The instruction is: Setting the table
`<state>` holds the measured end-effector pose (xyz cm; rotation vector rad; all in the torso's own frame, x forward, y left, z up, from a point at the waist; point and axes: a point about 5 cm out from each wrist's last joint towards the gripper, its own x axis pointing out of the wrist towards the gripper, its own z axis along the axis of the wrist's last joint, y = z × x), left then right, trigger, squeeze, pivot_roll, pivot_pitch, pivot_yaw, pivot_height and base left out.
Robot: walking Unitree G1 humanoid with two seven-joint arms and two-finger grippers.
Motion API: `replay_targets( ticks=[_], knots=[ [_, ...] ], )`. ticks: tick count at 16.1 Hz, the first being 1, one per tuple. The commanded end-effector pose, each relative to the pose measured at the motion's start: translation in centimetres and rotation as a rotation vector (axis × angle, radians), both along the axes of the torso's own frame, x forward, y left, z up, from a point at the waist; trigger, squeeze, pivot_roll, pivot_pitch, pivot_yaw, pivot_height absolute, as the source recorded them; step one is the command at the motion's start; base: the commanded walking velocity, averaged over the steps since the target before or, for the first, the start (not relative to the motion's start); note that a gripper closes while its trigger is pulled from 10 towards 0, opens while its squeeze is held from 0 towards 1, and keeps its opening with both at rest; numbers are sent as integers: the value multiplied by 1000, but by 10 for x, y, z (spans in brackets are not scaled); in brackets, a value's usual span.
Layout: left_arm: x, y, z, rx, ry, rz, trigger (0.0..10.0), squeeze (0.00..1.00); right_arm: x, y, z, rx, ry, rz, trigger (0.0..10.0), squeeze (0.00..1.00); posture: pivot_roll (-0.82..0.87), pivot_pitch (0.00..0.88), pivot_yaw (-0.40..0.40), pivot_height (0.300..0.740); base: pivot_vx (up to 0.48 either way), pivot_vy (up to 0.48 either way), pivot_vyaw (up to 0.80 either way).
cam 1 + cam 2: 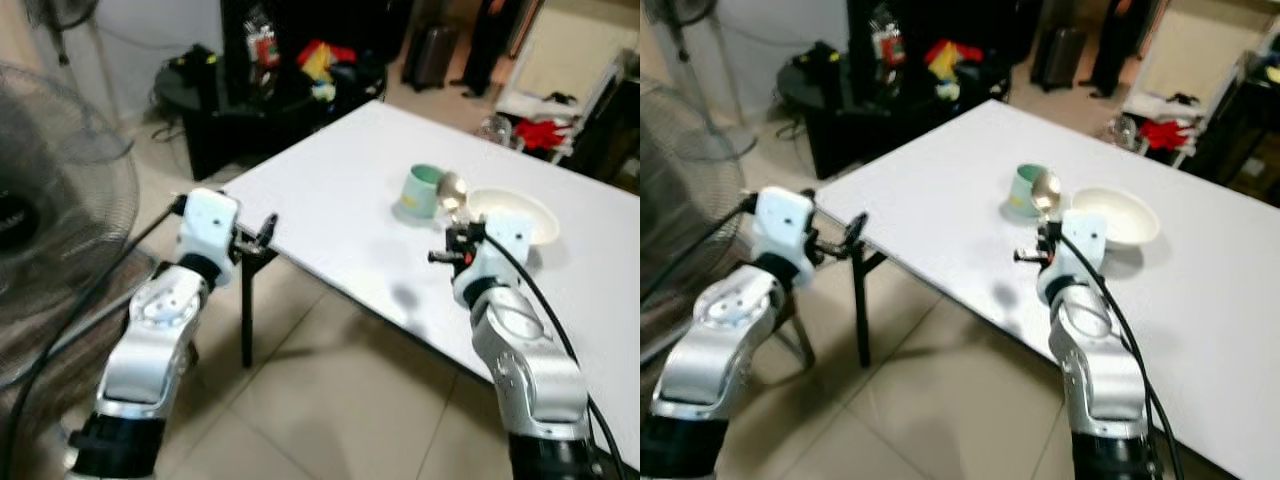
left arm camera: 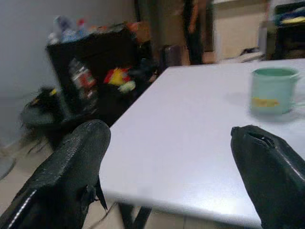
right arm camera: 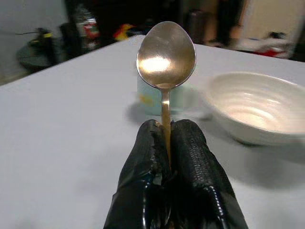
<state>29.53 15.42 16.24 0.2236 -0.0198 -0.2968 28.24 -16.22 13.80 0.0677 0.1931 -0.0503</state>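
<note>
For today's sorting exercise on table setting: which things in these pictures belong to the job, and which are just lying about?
Belonging to the job:
spoon, pinched in the right gripper
white bowl
green cup
white table

Lying about:
fan
black shelf of clutter
left gripper, open, holding nothing, at the table's edge

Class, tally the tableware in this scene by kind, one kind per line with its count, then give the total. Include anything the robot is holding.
Mug: 1, green, standing on the white table
Bowl: 1, white, beside the mug
Spoon: 1, metal, held in the right gripper
Total: 3
</note>
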Motion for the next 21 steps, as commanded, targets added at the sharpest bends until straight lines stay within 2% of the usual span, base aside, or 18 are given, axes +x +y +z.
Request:
replay_targets(
  ticks=[1,5,8,14,21],
  knots=[
    [1,-12,-1,-4,0,-48,10000,0,-5,-16,-1,-17,8,-71,10000,0,60,0,-62,740,379,0,-763],
    [3,-15,-1,-10,-2,-62,10000,0,-9,-16,-1,-21,9,-85,10000,0,49,0,-52,740,374,0,-763],
    [3,-13,-2,-8,1,-58,10000,0,-16,-18,-8,-40,71,-97,10000,0,44,0,-51,740,215,0,-681],
    [-3,-2,-7,30,20,-85,10000,0,-32,-15,-29,-76,219,-76,10000,0,49,0,-54,740,0,0,0],
    [-3,-2,-7,30,20,-85,10000,0,-32,-15,-29,-76,219,-76,10000,0,49,0,-54,740,0,0,0]
  ],
)
